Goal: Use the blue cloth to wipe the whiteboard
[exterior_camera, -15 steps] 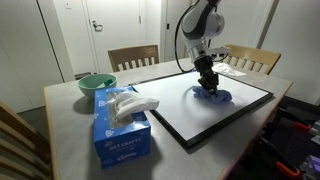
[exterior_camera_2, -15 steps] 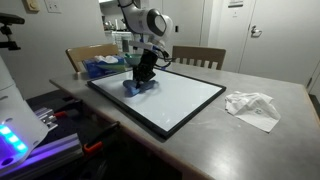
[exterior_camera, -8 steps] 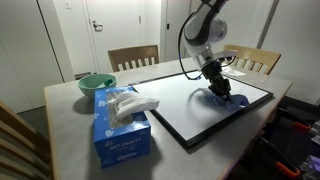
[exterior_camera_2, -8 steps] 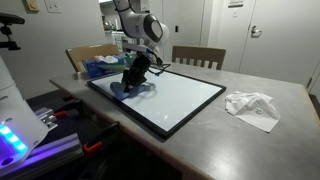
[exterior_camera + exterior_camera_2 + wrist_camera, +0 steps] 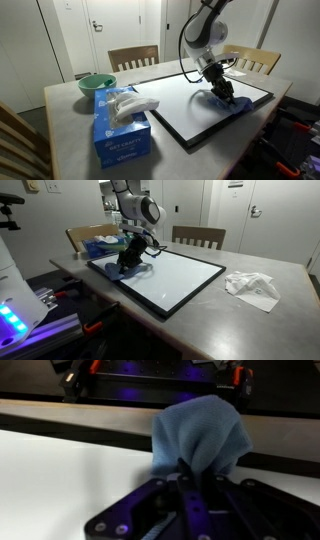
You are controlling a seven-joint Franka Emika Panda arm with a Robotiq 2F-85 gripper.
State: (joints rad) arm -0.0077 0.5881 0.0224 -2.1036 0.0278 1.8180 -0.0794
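- Grey tabletop (image 5: 62, 112) in a plain room with doors and wooden chairs carries the whiteboard (image 5: 185, 110). A tissue box (image 5: 120, 135) and a green bowl (image 5: 95, 84) sit toward one end, and crumpled white paper (image 5: 252, 285) lies toward the other.
- Over the last second the blue cloth (image 5: 233, 103) has slid from the board's middle area out to the board's edge that faces the purple-lit equipment beyond the tabletop.
- In the wrist view the blue cloth (image 5: 200, 432) now bunches right at that edge, with the black frame and a strip of tabletop just past it.
- I judge that this wiping stroke has run its full length. Going further would drag the cloth off the board, so a return pass over another strip seems due.
- No marks are visible on the white surface at this size, so I cannot tell how much is left to clean.
- The arm (image 5: 205, 30) reaches down over the board with its wrist tilted toward that edge.
- The jaws are pinched tight on the top of the cloth and press its bunch against the board.
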